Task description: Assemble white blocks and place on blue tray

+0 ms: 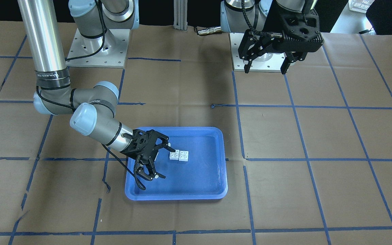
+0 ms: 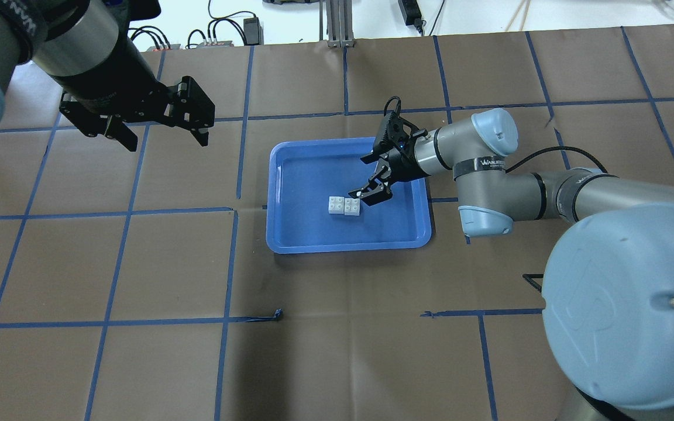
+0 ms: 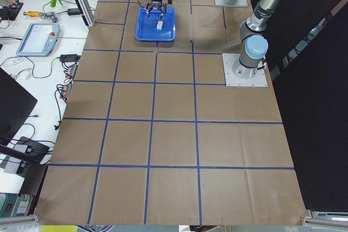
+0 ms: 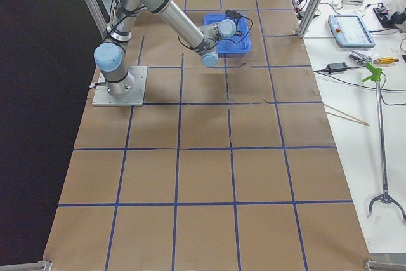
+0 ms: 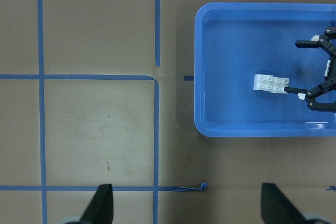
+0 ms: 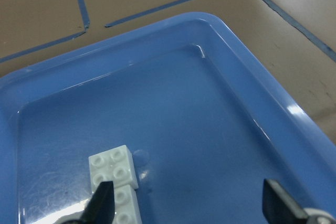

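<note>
1. The white blocks (image 2: 344,206) lie as a pair, side by side, near the middle of the blue tray (image 2: 313,175). Judged from that, the placing looks done.
2. The right hand (image 2: 359,176) is spread wide and holds nothing. It sits low inside the tray just beside the pair, probably a release pose. One fingertip (image 2: 354,193) reaches the pair's edge; I cannot tell if it touches.
3. The left hand (image 2: 166,139) hangs wide and empty over the bare counter (image 2: 138,263), well apart from the tray, likely to stay clear.
4. Whether the studs are locked or the blocks are merely butted together is unclear. The right wrist view cuts off the nearer block.
</note>
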